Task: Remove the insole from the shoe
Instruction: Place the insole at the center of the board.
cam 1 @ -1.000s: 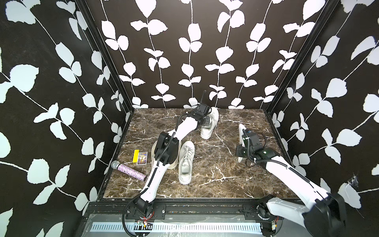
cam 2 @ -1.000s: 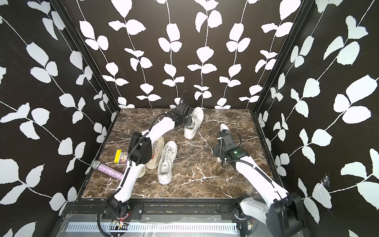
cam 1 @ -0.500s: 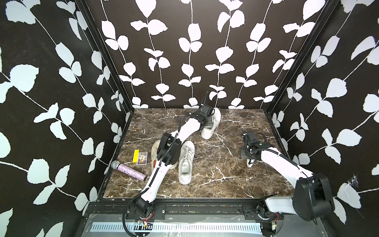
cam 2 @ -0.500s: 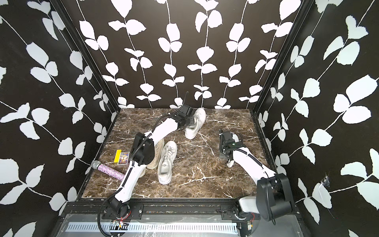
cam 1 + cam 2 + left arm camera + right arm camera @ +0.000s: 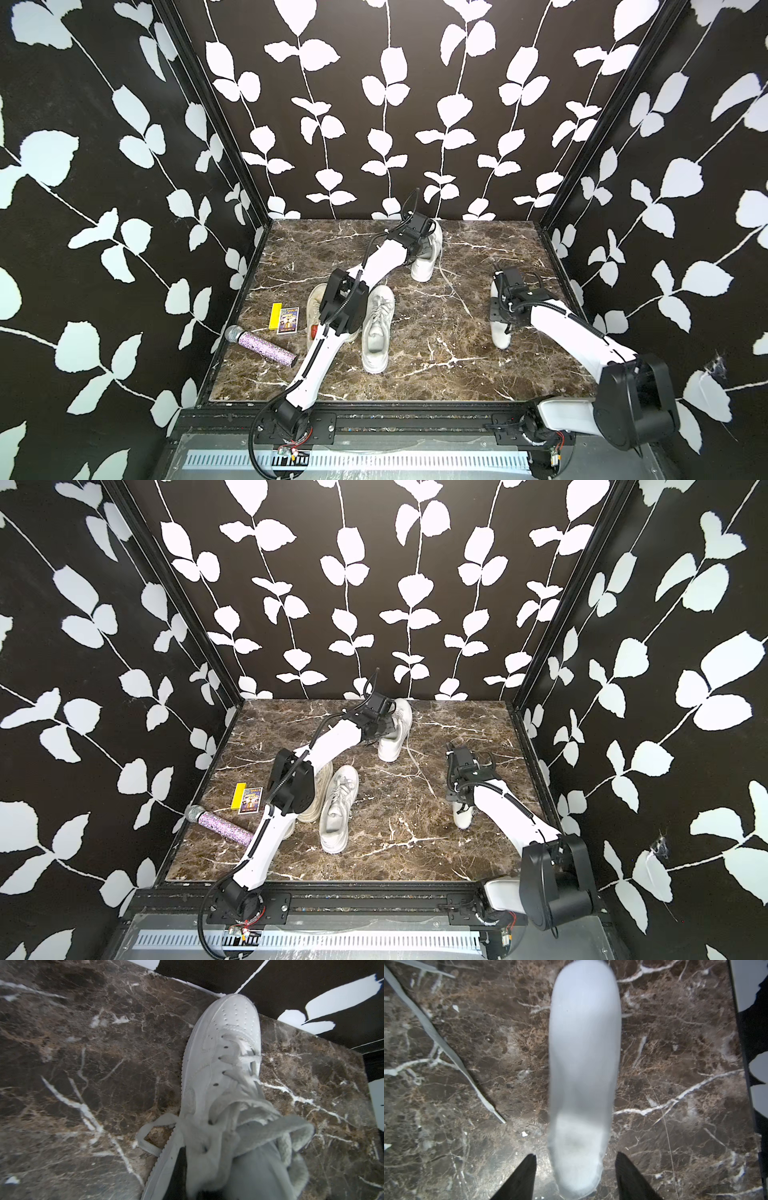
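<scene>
Since the insole (image 5: 584,1053) lies flat on the tabletop (image 5: 457,365) on the right arm's side, well apart from the shoe (image 5: 224,1043) by the back wall, the removal looks essentially done. The right tool (image 5: 575,1155) hangs low over one end of the insole, and its black fingers (image 5: 521,1178) are spread apart on either side, gripping nothing. That suits a set-down spot kept clear of the shoe. The left tool (image 5: 417,249) is closed at the shoe's collar, apparently pinching it to steady the shoe. Its fingers are almost wholly hidden by the tongue and laces in the left wrist view, so exactly what they pinch is unclear. The insole is blurred in the right wrist view, and in both top views the right arm covers its middle. The left arm also hides part of another sneaker (image 5: 314,303).
</scene>
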### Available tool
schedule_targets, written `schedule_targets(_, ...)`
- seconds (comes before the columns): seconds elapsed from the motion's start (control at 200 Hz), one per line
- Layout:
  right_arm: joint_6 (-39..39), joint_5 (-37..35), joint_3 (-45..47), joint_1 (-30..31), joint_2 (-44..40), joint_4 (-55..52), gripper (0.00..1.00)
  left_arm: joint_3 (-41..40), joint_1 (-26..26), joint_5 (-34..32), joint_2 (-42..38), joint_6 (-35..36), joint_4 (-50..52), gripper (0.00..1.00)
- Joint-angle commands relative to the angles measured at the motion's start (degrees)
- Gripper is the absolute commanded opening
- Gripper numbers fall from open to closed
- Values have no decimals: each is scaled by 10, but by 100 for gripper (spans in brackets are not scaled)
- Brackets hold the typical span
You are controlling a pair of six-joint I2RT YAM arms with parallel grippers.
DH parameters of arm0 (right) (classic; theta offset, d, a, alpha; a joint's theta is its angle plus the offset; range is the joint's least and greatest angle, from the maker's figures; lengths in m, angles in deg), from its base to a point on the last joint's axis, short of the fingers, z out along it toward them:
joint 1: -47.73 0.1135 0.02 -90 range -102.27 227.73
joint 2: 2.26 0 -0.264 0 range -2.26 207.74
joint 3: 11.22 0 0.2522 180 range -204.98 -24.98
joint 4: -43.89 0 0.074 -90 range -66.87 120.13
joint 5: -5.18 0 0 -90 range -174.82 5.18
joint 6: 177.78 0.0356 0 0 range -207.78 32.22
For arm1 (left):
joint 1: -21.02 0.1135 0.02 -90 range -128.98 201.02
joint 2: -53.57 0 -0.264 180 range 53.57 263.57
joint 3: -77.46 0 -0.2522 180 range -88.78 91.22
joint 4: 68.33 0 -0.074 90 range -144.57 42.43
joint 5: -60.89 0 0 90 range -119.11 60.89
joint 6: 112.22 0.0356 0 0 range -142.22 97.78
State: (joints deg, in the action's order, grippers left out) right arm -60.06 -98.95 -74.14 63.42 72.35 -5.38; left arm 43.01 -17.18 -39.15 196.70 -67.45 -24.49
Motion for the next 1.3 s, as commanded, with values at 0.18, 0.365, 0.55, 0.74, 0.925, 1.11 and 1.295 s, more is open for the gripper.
schedule_targets(0.18,21,1,18,-2,-106,-17,84,13,-40,42,11,-65,-28,0)
schedule_targets(0.365,40,33,29,-2,-168,-5,95,-12,-41,56,-15,-59,-21,15)
schedule_targets(0.55,53,73,44,-2,-204,13,99,-70,-39,44,-78,-27,13,35)
schedule_targets(0.74,49,110,57,-1,-241,29,99,-185,-37,22,-182,31,25,57)
schedule_targets(0.925,41,147,71,3,-273,48,99,-284,-39,5,-291,98,31,71)
schedule_targets(1.11,41,161,88,23,-305,62,99,-360,-57,-44,-391,156,65,77)
schedule_targets(1.295,40,152,94,70,-309,69,99,-447,-75,-97,-474,168,120,79)
